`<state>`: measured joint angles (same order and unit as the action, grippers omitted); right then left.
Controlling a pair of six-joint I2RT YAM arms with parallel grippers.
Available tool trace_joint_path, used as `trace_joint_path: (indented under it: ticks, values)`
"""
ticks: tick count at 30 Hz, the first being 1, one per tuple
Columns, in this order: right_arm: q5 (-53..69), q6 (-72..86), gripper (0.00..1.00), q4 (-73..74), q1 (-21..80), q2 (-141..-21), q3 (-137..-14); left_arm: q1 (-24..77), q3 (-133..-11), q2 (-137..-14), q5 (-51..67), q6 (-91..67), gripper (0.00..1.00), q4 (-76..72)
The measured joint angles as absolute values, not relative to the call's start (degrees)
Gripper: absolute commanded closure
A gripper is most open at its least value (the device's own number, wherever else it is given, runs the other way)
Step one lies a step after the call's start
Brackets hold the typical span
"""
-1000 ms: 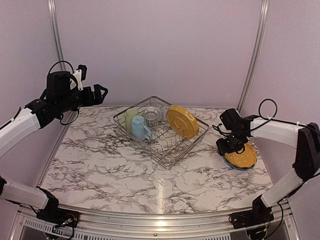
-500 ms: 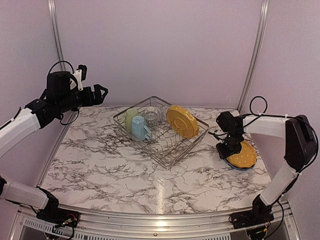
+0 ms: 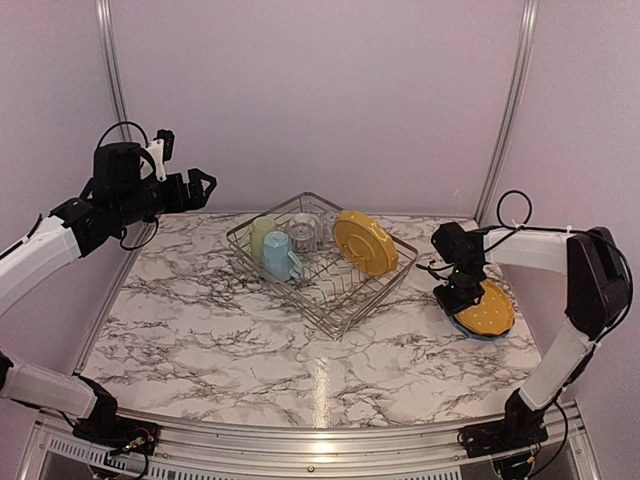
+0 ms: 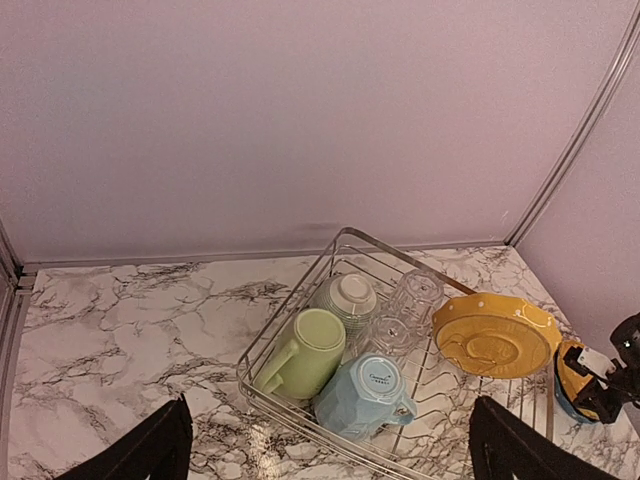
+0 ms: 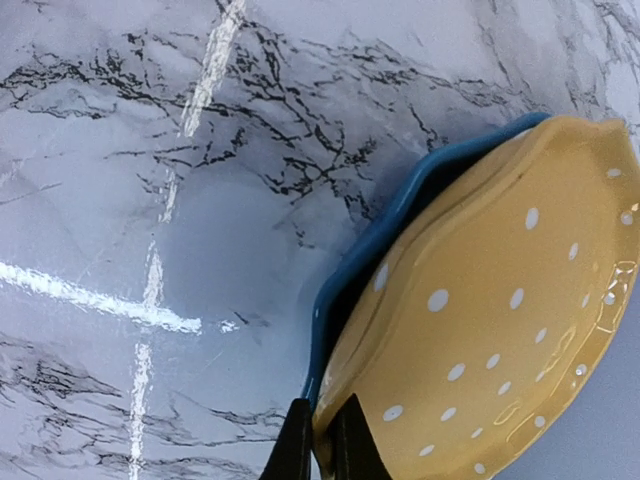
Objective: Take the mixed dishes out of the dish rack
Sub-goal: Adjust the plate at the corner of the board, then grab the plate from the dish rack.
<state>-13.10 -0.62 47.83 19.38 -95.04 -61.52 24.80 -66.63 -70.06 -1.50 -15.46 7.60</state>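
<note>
The dish rack (image 3: 340, 322) stands mid-table, holding one upright yellow-orange plate (image 3: 365, 242), a light blue mug (image 3: 279, 256), a pale green cup (image 3: 261, 235) and a clear glass (image 3: 303, 232). In the left wrist view the rack (image 4: 300, 300) also shows a pale green bowl (image 4: 347, 298). At the right, another yellow plate (image 5: 480, 300) lies on the blue plate (image 5: 400, 215). My right gripper (image 5: 322, 445) is shut on that yellow plate's near rim (image 3: 485, 310). My left gripper (image 3: 205, 185) hangs open, high above the table's left back corner.
Aluminium frame posts (image 3: 505, 110) stand at the back corners, with pale walls behind. The stacked plates sit close to the table's right edge (image 3: 520, 330). Bare marble (image 3: 250, 350) lies in front of the rack.
My right gripper's jaws have closed on the yellow plate's rim, and its forearm has swung inward. The left arm has not moved.
</note>
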Motion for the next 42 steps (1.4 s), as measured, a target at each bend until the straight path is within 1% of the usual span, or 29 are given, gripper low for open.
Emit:
trace_joint_path:
  ticks: [6, 16, 17, 18, 19, 20, 22, 25, 29, 34, 38, 40, 42]
  values:
    - [-14.59, 0.49, 1.00, 48.23, 19.35, -95.68, -63.70, 24.80, -66.63, -70.06, -1.50, -15.46, 0.01, 7.60]
    - [-17.65, 4.95, 1.00, 50.39, 20.18, -100.82, -67.85, 24.80, -66.63, -70.06, -1.41, -15.49, 0.01, 7.62]
    - [-17.72, 5.56, 0.99, 50.76, 20.18, -101.62, -68.51, 24.82, -66.63, -70.06, -1.37, -15.49, 0.01, 7.62]
    - [-17.72, 6.15, 0.94, 51.13, 20.18, -102.56, -69.12, 24.82, -66.63, -70.06, -1.32, -15.46, 0.01, 7.60]
    - [-17.72, 6.46, 0.84, 51.44, 20.18, -103.11, -69.47, 24.80, -66.63, -70.06, -1.32, -15.49, 0.01, 7.62]
    - [-17.69, 6.83, 0.77, 51.83, 20.18, -103.72, -69.97, 24.80, -66.63, -70.06, -1.30, -15.46, 0.01, 7.62]
    - [-17.50, 7.68, 0.69, 52.38, 20.05, -104.92, -71.02, 24.82, -66.63, -70.06, -1.28, -15.46, 0.01, 7.62]
    - [-18.13, 8.78, 0.59, 52.82, 20.21, -105.75, -71.75, 24.80, -66.63, -70.06, -1.08, -15.49, 0.01, 7.60]
    - [-18.17, 9.76, 0.54, 53.39, 20.99, -102.72, -72.29, 24.80, -66.63, -70.06, -0.89, -15.62, 0.01, 7.62]
    - [-18.13, 10.57, 0.49, 53.19, 21.43, -93.10, -73.34, 24.80, -66.63, -70.06, -0.86, -15.64, 0.01, 7.62]
    - [-16.73, 10.28, 0.46, 50.09, 21.43, -84.55, -73.06, 24.82, -66.63, -70.06, -0.86, -15.66, 0.01, 7.62]
    - [-14.90, 10.07, 0.43, 47.07, 21.43, -80.97, -72.14, 24.80, -66.63, -70.06, -0.84, -15.66, 0.01, 7.60]
    - [-12.01, 9.67, 0.42, 43.86, 21.43, -78.15, -71.00, 24.82, -66.63, -70.11, -0.84, -15.66, 0.01, 7.60]
